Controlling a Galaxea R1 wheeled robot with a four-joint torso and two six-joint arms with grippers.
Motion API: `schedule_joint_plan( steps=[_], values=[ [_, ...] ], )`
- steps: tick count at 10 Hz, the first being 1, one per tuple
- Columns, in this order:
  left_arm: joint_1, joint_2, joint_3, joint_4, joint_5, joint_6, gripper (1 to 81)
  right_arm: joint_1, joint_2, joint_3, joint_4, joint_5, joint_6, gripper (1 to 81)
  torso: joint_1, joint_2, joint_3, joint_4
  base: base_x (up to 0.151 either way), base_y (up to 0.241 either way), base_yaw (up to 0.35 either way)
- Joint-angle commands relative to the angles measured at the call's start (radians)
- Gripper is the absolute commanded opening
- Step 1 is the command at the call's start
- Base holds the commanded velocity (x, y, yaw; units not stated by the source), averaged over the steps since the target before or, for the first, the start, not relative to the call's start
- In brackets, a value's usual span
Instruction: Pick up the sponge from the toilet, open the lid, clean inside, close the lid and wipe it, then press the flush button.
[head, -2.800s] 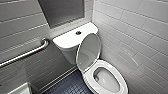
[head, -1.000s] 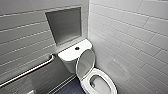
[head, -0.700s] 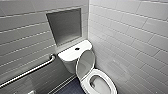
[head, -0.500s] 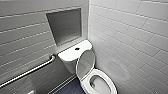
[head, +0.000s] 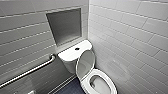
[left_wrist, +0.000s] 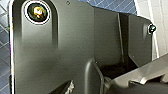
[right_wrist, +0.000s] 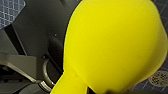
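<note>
One sponge (right_wrist: 112, 42) sits clamped in the right claw (right_wrist: 80, 87), above the floor (right_wrist: 10, 12).

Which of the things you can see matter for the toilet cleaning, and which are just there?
For the job: bright yellow peanut-shaped sponge; white ceramic toilet; white oval plastic lid, raised; small dark round flush button.
Just there: metal wall grab bar; recessed grey wall niche; round floor drain.

The robot's head camera shifts in these last seconds, so the wall niche (head: 65, 26) now shows whole above the toilet (head: 75, 53), whose bowl slides down to the picture's lower edge.
</note>
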Motion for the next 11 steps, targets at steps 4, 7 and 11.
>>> schedule_joint_plan(
  steps=[4, 7, 11],
  values=[
    [-0.008, -0.037, -0.02, -0.004, -0.008, -0.07, 81.1, -0.039, -0.011, 0.041, 0.479, -0.125, -0.534, 1.0, 0.0, 0.0, 0.0, 0.0, 0.0, 0.0, 0.0],
    [0.089, -0.037, -0.052, -0.026, -0.002, -0.102, 81.1, -0.019, -0.02, 0.079, 0.618, -0.183, -0.67, 1.0, 0.0, 0.0, 0.0, 0.0, 0.0, 0.0, 0.0],
    [0.083, 0.098, -0.058, -0.469, 0.364, 0.453, 81.1, -0.016, -0.06, 0.166, 0.788, -0.186, -0.867, 1.0, 0.0, 0.0, 0.0, 0.0, 0.0, 0.0, 0.0]
  ],
)
